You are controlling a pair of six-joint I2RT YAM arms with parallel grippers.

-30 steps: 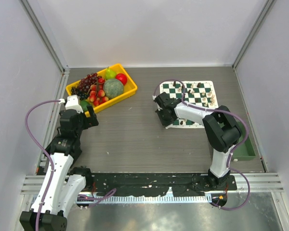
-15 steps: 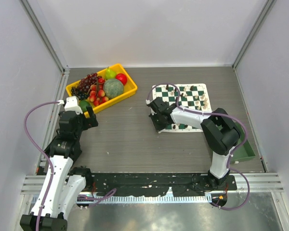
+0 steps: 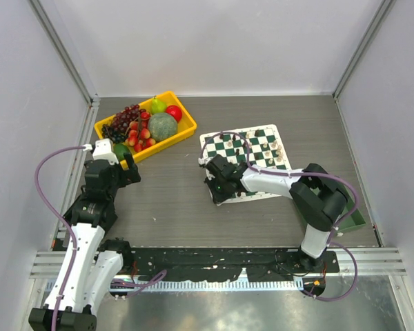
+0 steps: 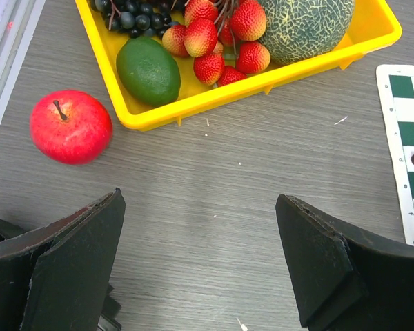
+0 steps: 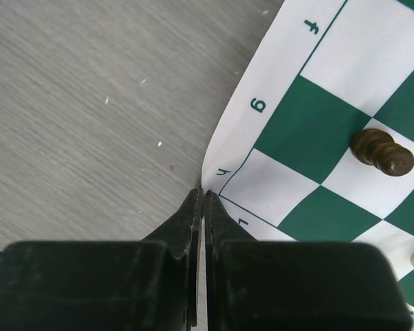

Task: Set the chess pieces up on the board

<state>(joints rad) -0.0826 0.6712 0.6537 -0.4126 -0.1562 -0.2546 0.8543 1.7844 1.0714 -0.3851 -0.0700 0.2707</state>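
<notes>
Grey wood-grain table [image 3: 172,200], with the board [image 3: 252,148] lying right of centre in the overhead view. Its lower-left corner is pinched between the right gripper's [image 5: 201,196] closed fingers. A tug from there could buckle it and topple the chess pieces [image 3: 276,148] (they're tiny). The left gripper [image 4: 199,200] gapes wide and empty at the left.

Green-and-white checkered board [image 5: 300,110], dark brown chess piece [image 5: 381,153], yellow tray [image 4: 193,103], red apple [image 4: 70,126], grey wood-grain table [image 4: 228,186].
</notes>
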